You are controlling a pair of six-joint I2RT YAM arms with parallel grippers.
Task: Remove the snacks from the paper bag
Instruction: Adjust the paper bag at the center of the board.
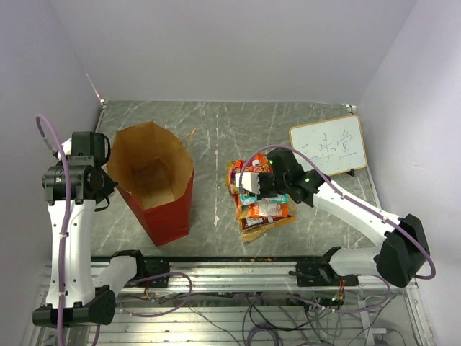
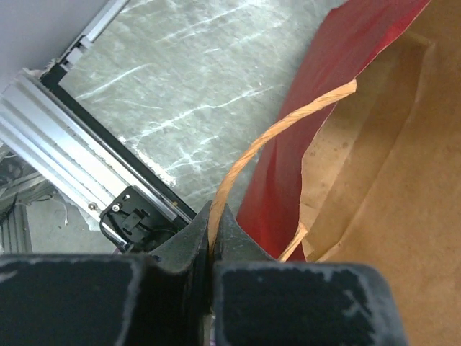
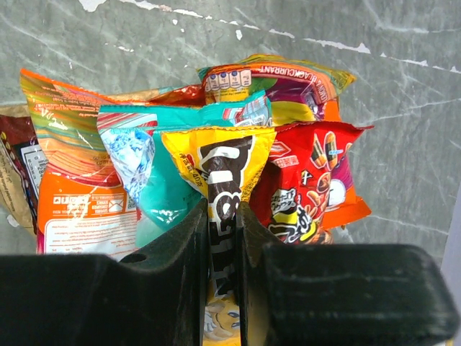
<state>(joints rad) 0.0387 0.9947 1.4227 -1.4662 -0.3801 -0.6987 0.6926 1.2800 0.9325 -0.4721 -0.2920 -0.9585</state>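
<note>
The top external camera looks steeply down from above and behind the arm bases [image 1: 137,267] over the whole table [image 1: 216,130], sharing the paper bag [image 1: 171,216] with the left wrist camera, close at its rim, and the snacks [image 1: 263,209] with the right wrist camera, close over them.

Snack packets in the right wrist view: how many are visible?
6: brown packet far left, orange packet, teal packet, yellow packet in the right gripper, red packet at right, blackcurrant packet behind. More may be hidden underneath.
</note>
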